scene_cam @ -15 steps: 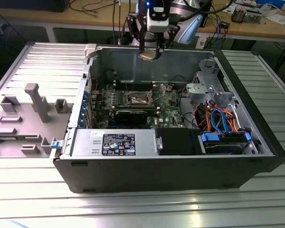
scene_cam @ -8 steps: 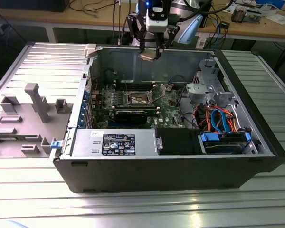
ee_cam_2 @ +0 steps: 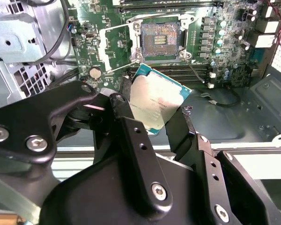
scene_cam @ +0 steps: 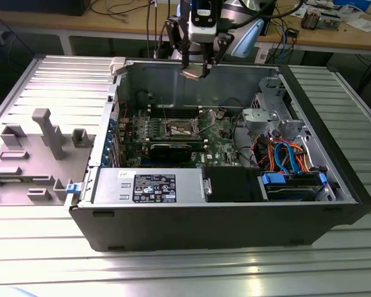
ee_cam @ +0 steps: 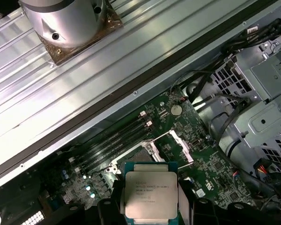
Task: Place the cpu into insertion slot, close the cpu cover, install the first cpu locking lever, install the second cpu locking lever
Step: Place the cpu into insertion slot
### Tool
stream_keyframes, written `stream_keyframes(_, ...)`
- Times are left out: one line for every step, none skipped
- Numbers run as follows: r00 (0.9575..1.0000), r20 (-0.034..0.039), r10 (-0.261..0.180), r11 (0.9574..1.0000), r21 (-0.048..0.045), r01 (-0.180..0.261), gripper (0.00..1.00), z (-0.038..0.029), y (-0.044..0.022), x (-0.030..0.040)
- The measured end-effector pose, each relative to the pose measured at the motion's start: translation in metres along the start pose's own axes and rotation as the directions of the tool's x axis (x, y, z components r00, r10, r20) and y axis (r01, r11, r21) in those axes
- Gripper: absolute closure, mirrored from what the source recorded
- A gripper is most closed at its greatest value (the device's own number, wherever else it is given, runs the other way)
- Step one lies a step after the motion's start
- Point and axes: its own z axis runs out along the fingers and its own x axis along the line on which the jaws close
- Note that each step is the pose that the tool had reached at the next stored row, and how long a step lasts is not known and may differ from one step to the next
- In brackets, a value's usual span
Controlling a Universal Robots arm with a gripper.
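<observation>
- ok, gripper [scene_cam: 195, 69] hangs over the far wall of the open pc case [scene_cam: 235, 213], well above the motherboard [scene_cam: 219, 145].
- it's clenched on the cpu [ee_cam_2: 158, 98]: in both wrist views a black finger [ee_cam_2: 125, 91] presses on each of two opposite edges, with the dull silver top facing the cameras and a green rim showing round it.
- cpu is in the air, apart from the insertion slot [ee_cam_2: 160, 40]; the slot's pin field is exposed inside its silver rim.
- cpu cover [ee_cam_2: 117, 69] looks flipped back, lying just beside the slot over green board; can't tell how the locking levers stand.
- long black memory slots [ee_cam: 114, 140] run alongside the socket.
- case lies on its side, open face up, on a ribbed aluminium table [scene_cam: 173, 272]; ribs run across the exterior view.
- along the case's near edge: grey power supply [scene_cam: 148, 185], then a blue-trimmed drive bay [scene_cam: 294, 185]; orange and blue cables [scene_cam: 284, 154] loop above the bay.
- grey plastic fixture tray [scene_cam: 31, 164] with upright posts sits on the table at the exterior view's left, just beside the case.
- arm's round metal base [ee_cam: 68, 23] stands on the same ribbed table, beyond the case wall.
- wooden workbench [scene_cam: 346, 38] with cables and small gear runs along the back of the room.
</observation>
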Motion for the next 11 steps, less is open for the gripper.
stream_keyframes(0.9999,0.0010,0.011,0.9999,-0.0003,-0.011,0.46,0.0001,0.0000,0.0000)
stream_keyframes(0.9997,0.0022,0.025,0.9997,-0.0004,-0.025,0.46,0.0001,0.0000,0.0000)
stream_keyframes(0.9994,0.0030,0.033,0.9994,-0.0005,-0.033,0.46,0.0001,0.0000,0.0000)
stream_keyframes(0.9993,0.0033,0.038,0.9993,-0.0006,-0.038,0.46,0.0001,0.0000,0.0000)
stream_keyframes(0.9993,0.0034,0.038,0.9993,-0.0007,-0.038,0.46,0.0001,0.0000,0.0000)
stream_keyframes(0.9992,0.0034,0.039,0.9992,-0.0008,-0.039,0.46,0.0001,0.0000,0.0000)
stream_keyframes(0.9992,0.0034,0.039,0.9992,-0.0008,-0.039,0.46,0.0001,0.0000,0.0000)
stream_keyframes(0.9992,0.0035,0.039,0.9992,-0.0008,-0.039,0.46,0.0001,0.0000,0.0000)
stream_keyframes(0.9992,0.0035,0.039,0.9992,-0.0008,-0.039,0.46,0.0001,0.0000,0.0000)
stream_keyframes(0.9992,0.0035,0.039,0.9992,-0.0007,-0.039,0.46,0.0001,0.0000,0.0000)
stream_keyframes(0.9992,0.0035,0.039,0.9992,-0.0008,-0.039,0.46,0.0001,0.0000,0.0000)
